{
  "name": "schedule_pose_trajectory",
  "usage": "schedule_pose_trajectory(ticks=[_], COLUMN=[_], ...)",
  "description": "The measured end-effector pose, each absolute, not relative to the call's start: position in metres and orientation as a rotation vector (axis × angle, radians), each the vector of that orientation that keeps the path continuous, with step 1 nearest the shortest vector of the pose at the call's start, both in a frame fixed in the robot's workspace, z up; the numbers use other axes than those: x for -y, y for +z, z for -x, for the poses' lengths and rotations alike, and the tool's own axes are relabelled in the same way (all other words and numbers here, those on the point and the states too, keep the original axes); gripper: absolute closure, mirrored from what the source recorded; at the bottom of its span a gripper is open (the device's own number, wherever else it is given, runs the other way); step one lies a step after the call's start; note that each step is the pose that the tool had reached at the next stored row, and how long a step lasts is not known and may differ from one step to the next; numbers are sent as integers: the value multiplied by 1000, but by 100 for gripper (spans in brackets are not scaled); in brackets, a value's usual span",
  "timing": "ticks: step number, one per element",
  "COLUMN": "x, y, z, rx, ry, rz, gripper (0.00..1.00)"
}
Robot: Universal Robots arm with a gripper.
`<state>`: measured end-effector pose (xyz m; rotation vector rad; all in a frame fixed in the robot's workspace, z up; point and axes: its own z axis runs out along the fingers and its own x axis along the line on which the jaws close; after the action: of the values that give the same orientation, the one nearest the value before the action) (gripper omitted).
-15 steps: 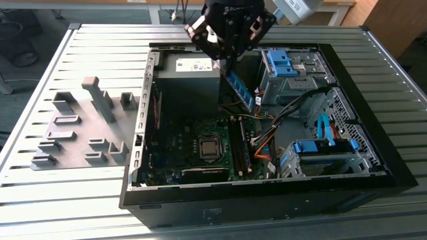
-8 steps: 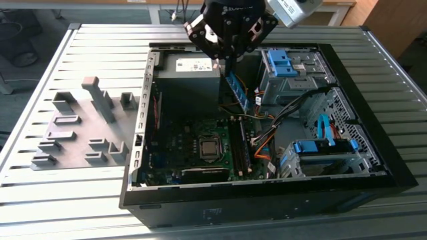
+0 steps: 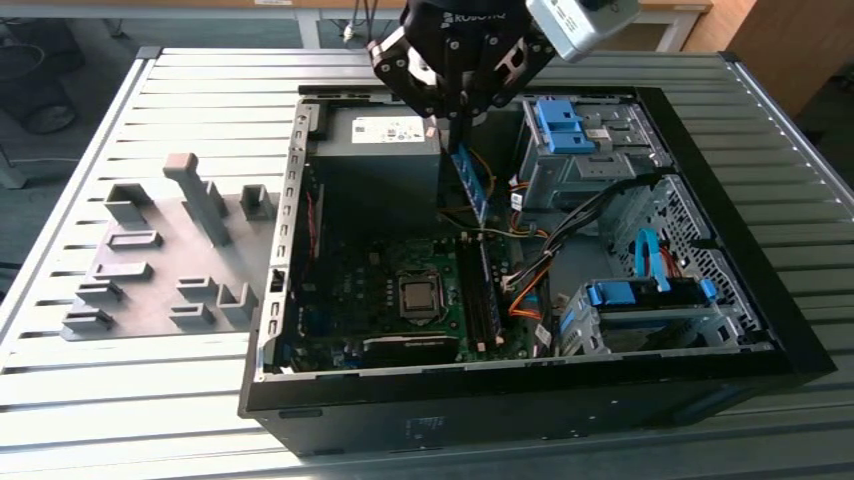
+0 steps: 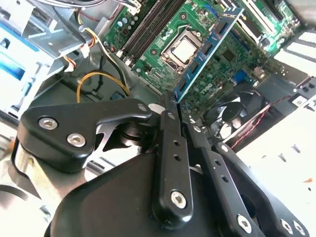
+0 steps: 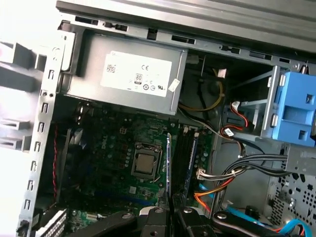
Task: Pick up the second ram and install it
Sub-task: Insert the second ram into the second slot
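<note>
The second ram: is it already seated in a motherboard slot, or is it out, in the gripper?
Out. The gripper is shut on the second ram, which hangs above the motherboard, clear of the slots.

Blue-green ram (image 4: 205,52) (black chips), black gripper (image 4: 170,106), green motherboard (image 5: 118,148)

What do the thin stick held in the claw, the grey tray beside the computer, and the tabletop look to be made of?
The second ram: a rigid blue-green circuit board, matte, dotted with black chips.
The holder tray: probably plastic; its blocks are an even dull grey without shine.
The table: likely metal, pale silver slats with long grooves and a soft sheen.
The gripper: black, smooth, bolted links, either metal or hard plastic.
</note>
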<state>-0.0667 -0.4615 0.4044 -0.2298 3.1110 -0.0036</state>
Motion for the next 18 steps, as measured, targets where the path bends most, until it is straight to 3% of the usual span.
schedule_pose_trajectory(ticks=[18], x=[461], y=[397], z=[55], rx=[-3118], ry=[-5], rz=[109], gripper=[86])
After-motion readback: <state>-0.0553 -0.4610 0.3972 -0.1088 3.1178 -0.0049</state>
